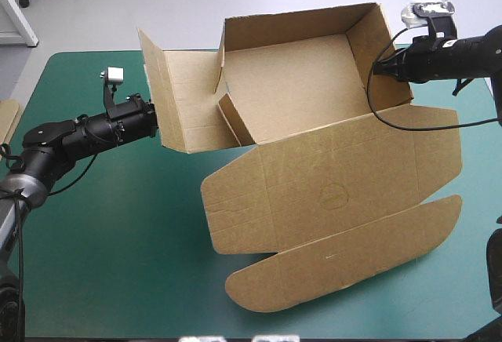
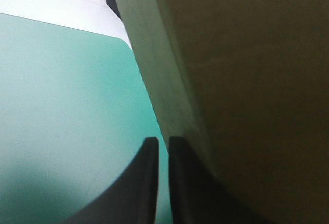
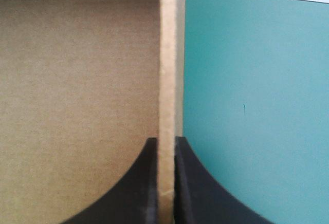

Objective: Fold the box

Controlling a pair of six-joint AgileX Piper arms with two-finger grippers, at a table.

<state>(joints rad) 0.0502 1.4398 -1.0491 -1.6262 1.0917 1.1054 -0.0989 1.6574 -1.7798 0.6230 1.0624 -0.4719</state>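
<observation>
The brown box (image 1: 290,83) lies in the middle of the table, its back wall and right wall raised. Its lid (image 1: 337,201) and rounded front flap lie flat toward the near edge. The left side flap (image 1: 176,99) stands tilted outward. My left gripper (image 1: 157,126) is at that flap's outer edge; in the left wrist view the gripper (image 2: 163,142) is all but shut, and the flap's narrow strip (image 2: 154,70) runs out from between its fingers. My right gripper (image 1: 375,71) is shut on the right wall (image 3: 169,54), which sits edge-on between the fingers of the gripper (image 3: 166,142).
Bare teal-green cover (image 1: 102,240) stretches to the left of and in front of the box. A sliver of more brown board (image 1: 8,118) shows at the table's left edge. The right arm's cable curves over the box's right corner.
</observation>
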